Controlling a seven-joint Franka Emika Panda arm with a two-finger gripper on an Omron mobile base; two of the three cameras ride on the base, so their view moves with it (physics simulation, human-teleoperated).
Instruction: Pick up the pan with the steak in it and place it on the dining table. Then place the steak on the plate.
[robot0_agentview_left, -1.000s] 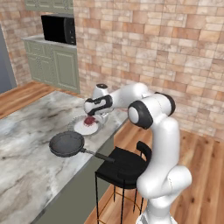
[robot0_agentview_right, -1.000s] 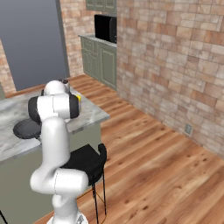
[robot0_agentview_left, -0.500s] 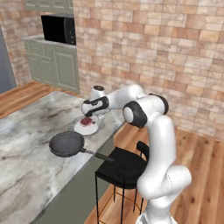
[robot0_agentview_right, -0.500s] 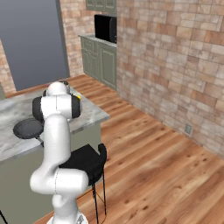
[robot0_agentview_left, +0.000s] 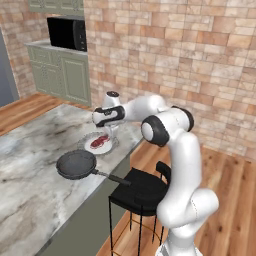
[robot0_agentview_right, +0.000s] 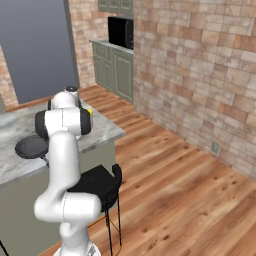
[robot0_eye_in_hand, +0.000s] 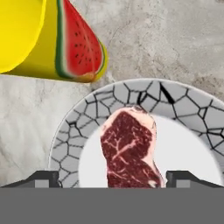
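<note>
A: Since a second ago the wrist has been rotated a little above the plate (robot0_agentview_left: 101, 143); pan (robot0_agentview_left: 77, 164), plate and base views are unchanged in position.

B: Tool state?

A: Gripper (robot0_eye_in_hand: 112, 177) is seen spread wide in the hand view. One dark fingertip (robot0_eye_in_hand: 41, 179) is seen at each side of the steak (robot0_eye_in_hand: 129, 150), with clear gaps between. Nothing is pinched.

B: Steak location?

A: Steak is lying flat on the white centre of the plate, inside the grey crackled rim (robot0_eye_in_hand: 72, 133). In the left base view it is seen as a red patch (robot0_agentview_left: 100, 141) on the plate, directly under the hand.

B: Plate and pan?

A: Both are set on the dining table (robot0_agentview_left: 30, 170). Plate is near the table's far corner edge. Pan is placed just beside it, nearer the camera, apart from the plate as far as can be told. Pan handle (robot0_agentview_left: 113, 177) is pointed out past the table edge, over the black stool (robot0_agentview_left: 142, 191). No contents are seen in the pan.

B: Anything else near the plate?

A: Yellow cup with a watermelon print (robot0_eye_in_hand: 52, 41) is standing upright on the marble, just beyond the plate rim in the hand view. Whether it touches the rim cannot be told.

B: Right base view?

A: Table top (robot0_agentview_right: 102, 129) and pan (robot0_agentview_right: 31, 147) are visible behind the arm; plate is hidden by the arm.
</note>
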